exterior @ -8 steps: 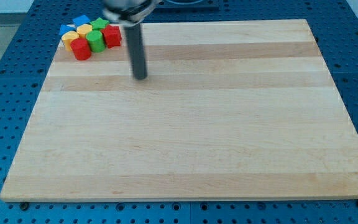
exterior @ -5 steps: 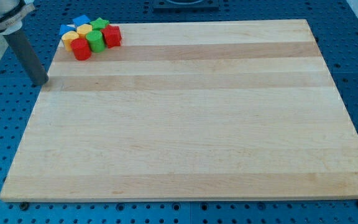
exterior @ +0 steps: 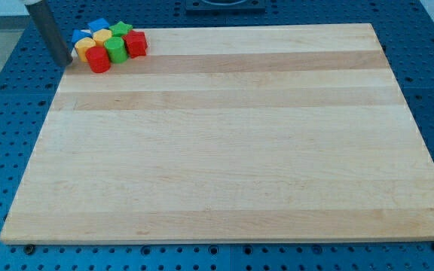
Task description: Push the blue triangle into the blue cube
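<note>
Several blocks sit packed together at the board's top left corner. A blue block on the cluster's left edge looks like the triangle. A second blue block at the cluster's top looks like the cube. The two are close together, with a yellow block beside them. My tip is at the board's left edge, just left of the cluster and slightly below the blue triangle, apart from it.
In the same cluster are another yellow block, a green cylinder, a green block, a red cylinder and a red block. The wooden board lies on a blue perforated table.
My tip swept from the right of the cluster across to the board's left edge, then moved up beside the cluster. The blocks have not moved.
</note>
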### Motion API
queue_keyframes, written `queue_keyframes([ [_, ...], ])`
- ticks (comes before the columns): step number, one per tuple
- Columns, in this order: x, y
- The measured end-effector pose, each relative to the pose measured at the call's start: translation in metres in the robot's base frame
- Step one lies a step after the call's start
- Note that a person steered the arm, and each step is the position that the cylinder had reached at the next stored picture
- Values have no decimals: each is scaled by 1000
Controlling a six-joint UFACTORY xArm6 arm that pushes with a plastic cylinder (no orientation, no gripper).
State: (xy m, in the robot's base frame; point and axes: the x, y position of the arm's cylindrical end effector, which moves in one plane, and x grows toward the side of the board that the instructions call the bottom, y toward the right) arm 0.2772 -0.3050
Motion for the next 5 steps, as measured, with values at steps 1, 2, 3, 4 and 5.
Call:
queue_keyframes([
  [1, -4, 0],
  [2, -4, 0],
  [3, -4, 0],
  [4, -11, 0],
  [5, -11, 0],
])
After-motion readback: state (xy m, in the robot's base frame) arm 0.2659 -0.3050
